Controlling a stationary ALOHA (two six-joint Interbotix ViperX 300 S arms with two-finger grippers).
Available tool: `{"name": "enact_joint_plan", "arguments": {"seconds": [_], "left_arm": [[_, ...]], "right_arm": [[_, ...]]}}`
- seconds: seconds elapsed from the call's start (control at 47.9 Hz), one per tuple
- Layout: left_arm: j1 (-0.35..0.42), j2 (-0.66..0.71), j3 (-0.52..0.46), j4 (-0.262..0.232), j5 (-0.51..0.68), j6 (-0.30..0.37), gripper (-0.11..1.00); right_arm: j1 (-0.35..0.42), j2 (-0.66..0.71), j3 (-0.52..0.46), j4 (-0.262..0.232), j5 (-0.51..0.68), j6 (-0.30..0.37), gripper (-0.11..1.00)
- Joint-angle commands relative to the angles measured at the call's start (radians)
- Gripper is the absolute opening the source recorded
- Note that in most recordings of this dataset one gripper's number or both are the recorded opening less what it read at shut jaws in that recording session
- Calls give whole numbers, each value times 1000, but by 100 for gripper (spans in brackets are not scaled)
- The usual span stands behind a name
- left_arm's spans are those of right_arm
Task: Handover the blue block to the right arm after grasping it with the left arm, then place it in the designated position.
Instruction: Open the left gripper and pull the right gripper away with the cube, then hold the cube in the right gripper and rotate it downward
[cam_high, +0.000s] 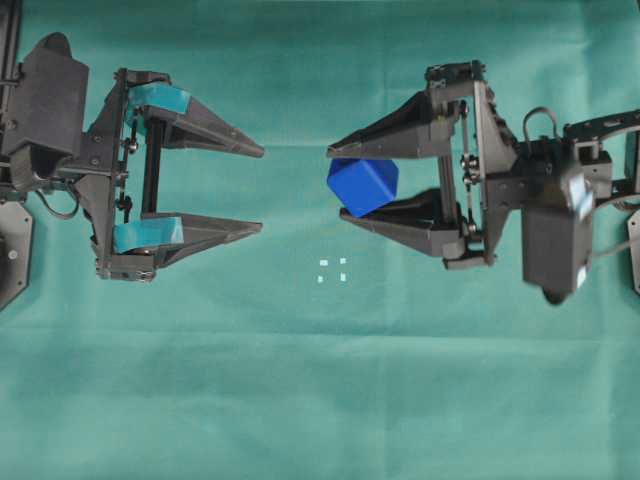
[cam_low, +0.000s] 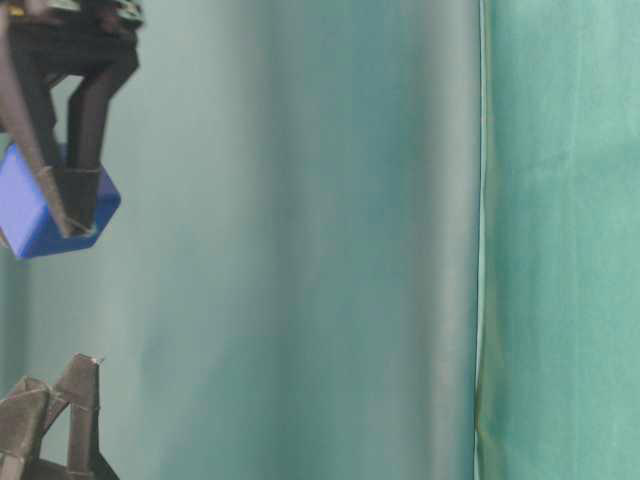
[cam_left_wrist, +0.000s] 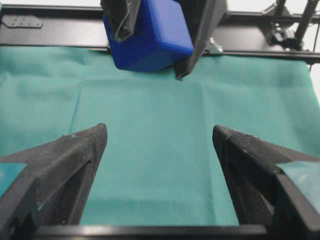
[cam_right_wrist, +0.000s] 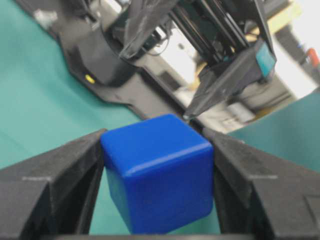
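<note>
Your right tool (cam_high: 362, 184) is pinching the blue block (cam_high: 362, 186) up in the air, so the handover looks done. Your left tool (cam_high: 262, 190) is spread wide and holds nothing. The white marks (cam_high: 332, 271) on the green table (cam_high: 320, 400) lie well below the block, waiting.

Left arm (cam_high: 50, 110) comes in from the left edge of the overhead view, wrist level, left gripper (cam_high: 262, 190) pointing toward the other gripper. Its jaws stand wide apart with nothing between them; teal-taped fingers (cam_high: 200, 125) run parallel. Right arm (cam_high: 570, 190) comes in from the right edge, wrist rolled a bit so the right gripper (cam_high: 338, 188) sits tilted. Its plain black fingers (cam_high: 400, 125) are clamped on the blue block (cam_high: 362, 185), pinched near the tips. The two grippers' tips face each other, apart, not touching.
</note>
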Motion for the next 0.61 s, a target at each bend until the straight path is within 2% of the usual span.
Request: {"name": "enact_joint_plan", "arguments": {"seconds": [0.0, 0.188, 0.292, 0.376, 0.585], "left_arm": [[3, -6, -18, 2, -2, 2, 100], [3, -6, -20, 2, 2, 2, 100], [3, -6, -18, 2, 3, 2, 100], [3, -5, -20, 2, 3, 2, 100], [3, -6, -20, 3, 3, 2, 100]], "right_arm": [[8, -18, -12, 20, 0, 109, 64], [12, -25, -14, 20, 31, 344, 64], [14, -29, -14, 20, 61, 437, 64], [14, -31, -17, 18, 89, 471, 64], [15, -31, -17, 18, 104, 472, 64]]}}
